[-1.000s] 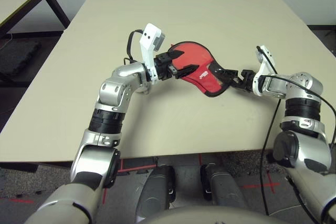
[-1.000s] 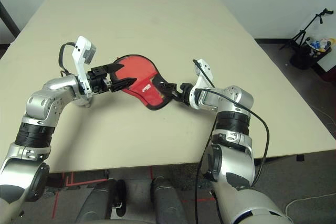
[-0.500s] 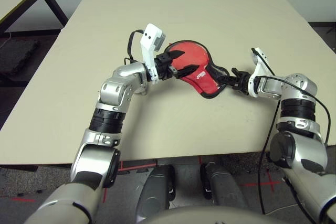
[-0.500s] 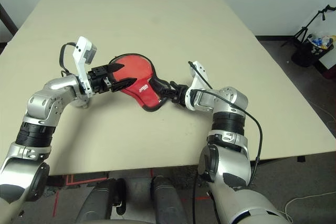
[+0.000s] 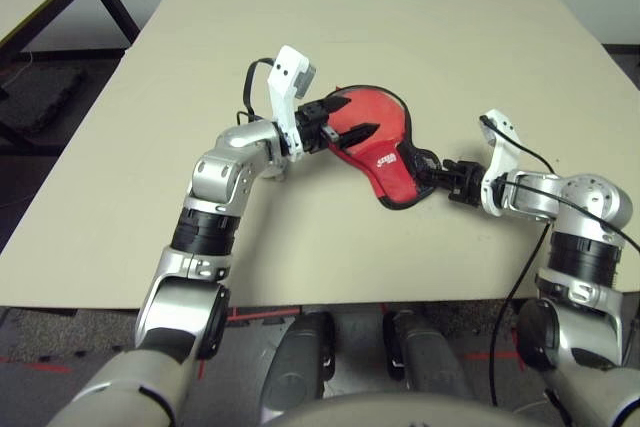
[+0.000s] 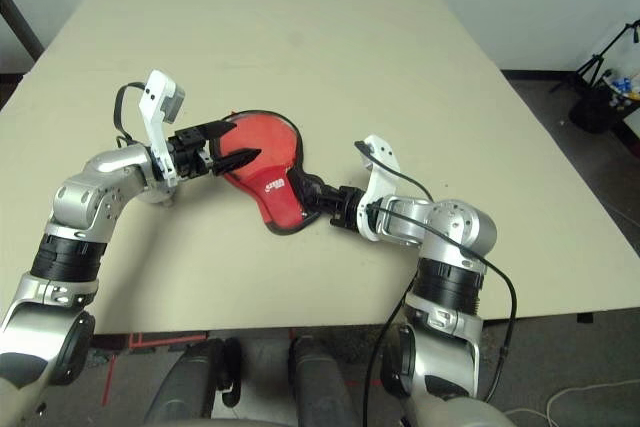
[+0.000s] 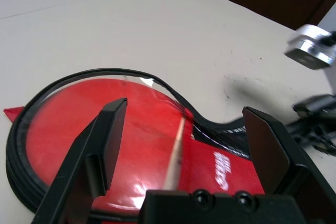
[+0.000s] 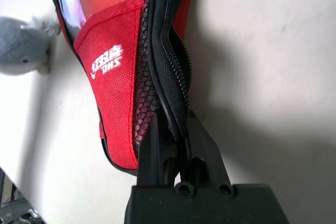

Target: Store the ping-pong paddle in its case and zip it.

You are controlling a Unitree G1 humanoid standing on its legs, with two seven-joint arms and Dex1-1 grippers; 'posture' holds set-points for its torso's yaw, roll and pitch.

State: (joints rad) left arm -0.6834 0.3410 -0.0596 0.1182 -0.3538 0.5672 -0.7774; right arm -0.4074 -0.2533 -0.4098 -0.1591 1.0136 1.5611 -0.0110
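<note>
On table (image 5: 420, 57), red black-edged case (image 5: 385, 137) with mesh pocket

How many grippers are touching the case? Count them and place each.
1. The right gripper pinches the case at its narrow end; the left gripper hovers open over the round end.

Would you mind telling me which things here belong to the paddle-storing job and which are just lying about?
Job:
- case
- right gripper, shut on the case's narrow end
- left gripper, open over its round end

Lying about:
- table
</note>
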